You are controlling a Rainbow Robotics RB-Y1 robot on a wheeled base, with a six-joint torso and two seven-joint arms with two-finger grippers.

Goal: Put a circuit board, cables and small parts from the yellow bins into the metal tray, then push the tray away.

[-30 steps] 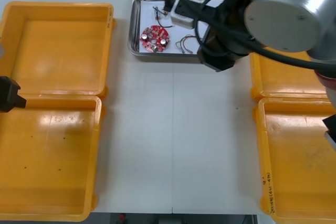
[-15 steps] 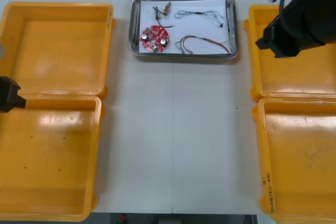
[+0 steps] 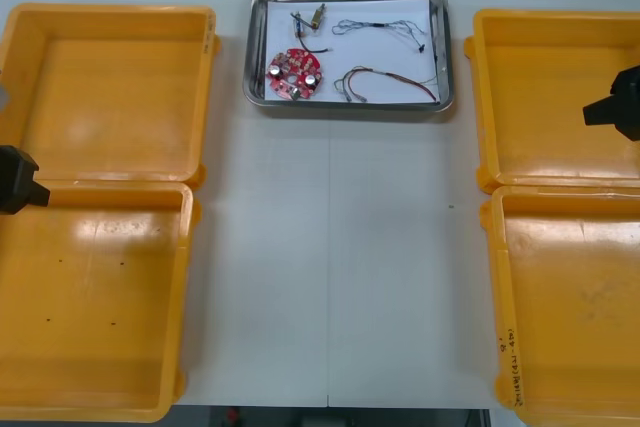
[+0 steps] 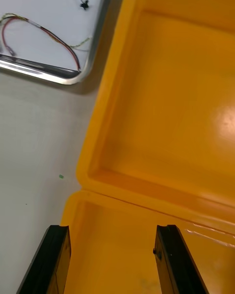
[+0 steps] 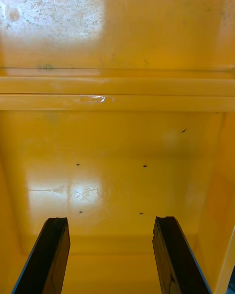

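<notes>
Metal tray (image 3: 256, 57) sits at twelve o'clock on the table (image 3: 330, 277), holding the red circuit board (image 3: 294, 74), cables (image 3: 388, 81) and small metal parts (image 3: 308, 18). My right pincer (image 4: 111, 262) hangs wide and empty at three o'clock over the right yellow bins (image 3: 555, 97); my left pincer (image 5: 110, 257), also wide, hovers at nine o'clock over a left bin (image 5: 117, 142).

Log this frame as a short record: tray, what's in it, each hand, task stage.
Tray: metal tray, white inside, at the table's far edge
Contents: red circuit board, red and yellow cable, black cable, small metal parts
Left hand: open, above the near left bin's floor
Right hand: open, above the lip between the two right bins
Stage: tray loaded, neither hand touching it
</notes>
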